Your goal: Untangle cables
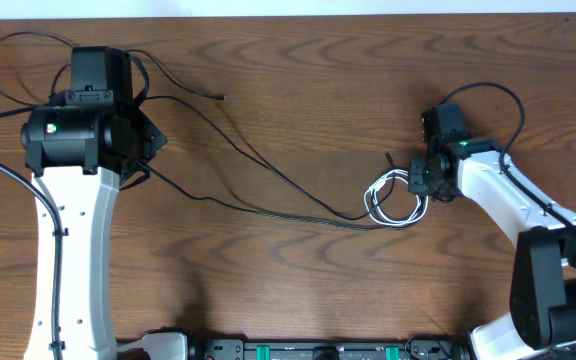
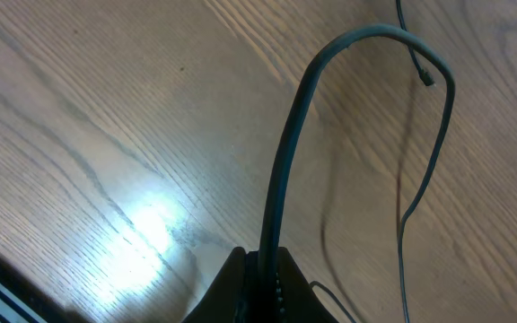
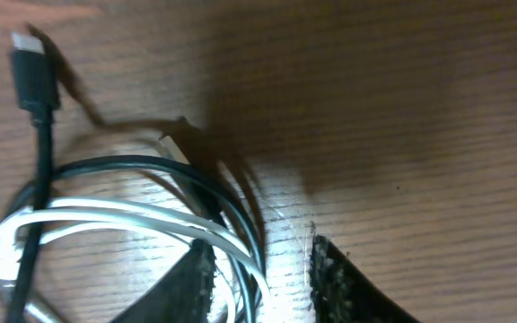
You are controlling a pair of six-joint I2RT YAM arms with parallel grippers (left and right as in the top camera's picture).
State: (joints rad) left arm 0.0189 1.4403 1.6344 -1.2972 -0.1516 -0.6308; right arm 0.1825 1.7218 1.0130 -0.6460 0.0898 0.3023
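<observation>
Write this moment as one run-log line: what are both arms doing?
left jaws: shut on black cable | right jaws: apart, straddling white cable and black loop

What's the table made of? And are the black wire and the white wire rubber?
Table: looks like wood or a wood-look top, brown with wavy grain lines, and a bit shiny where light bounces off it.
Black cable: probably rubbery plastic. It is smooth and dull and bends in soft curves.
White cable: likely the same plastic coating, slightly glossy and looped in coils.
</observation>
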